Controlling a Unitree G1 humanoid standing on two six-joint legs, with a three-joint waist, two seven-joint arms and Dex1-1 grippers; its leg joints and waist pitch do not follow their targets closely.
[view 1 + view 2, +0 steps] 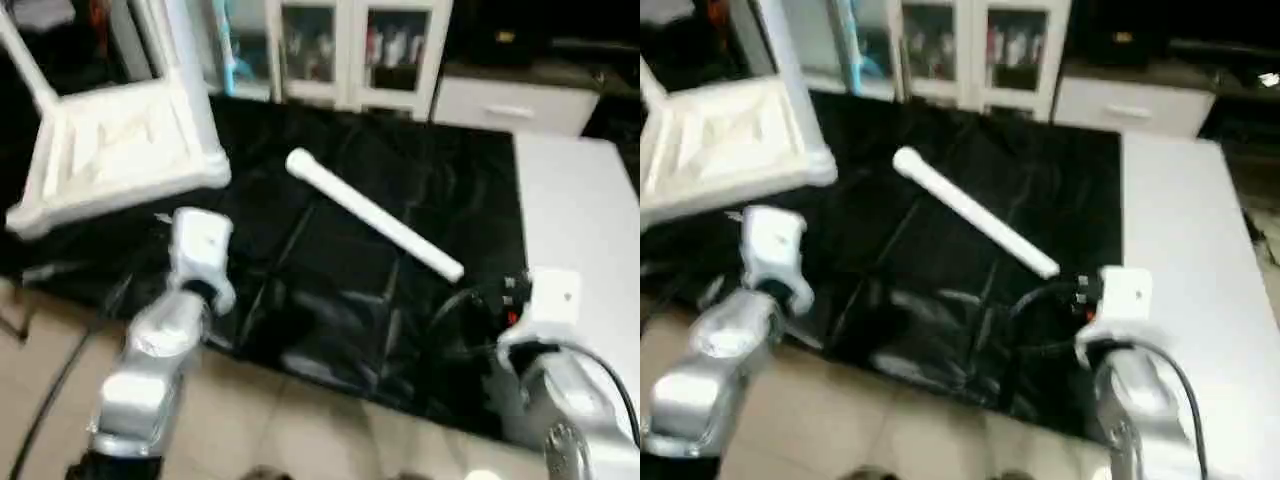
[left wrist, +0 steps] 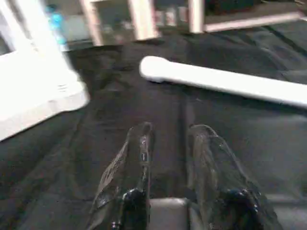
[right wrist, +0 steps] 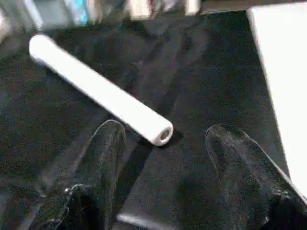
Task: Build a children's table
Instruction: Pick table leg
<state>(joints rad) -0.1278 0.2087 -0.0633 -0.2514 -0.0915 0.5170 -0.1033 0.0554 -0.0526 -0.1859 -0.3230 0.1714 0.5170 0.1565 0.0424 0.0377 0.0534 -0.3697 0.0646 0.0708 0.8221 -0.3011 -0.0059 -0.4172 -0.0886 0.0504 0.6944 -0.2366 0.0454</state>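
Lying loose on black cover [image 1: 330, 300], leg [image 1: 375, 215], tabletop [image 1: 115, 150] beside, both jaws spread, cabinet [image 1: 345, 50] behind.

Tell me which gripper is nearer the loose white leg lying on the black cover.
Right. The right gripper sits just short of the leg's open end; the left gripper is farther, facing its rounded end.

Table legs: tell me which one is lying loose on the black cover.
The leg lying diagonally mid-table, near the right gripper, whose fingers are open and empty. The other legs visible stand fixed in the tabletop at far left.
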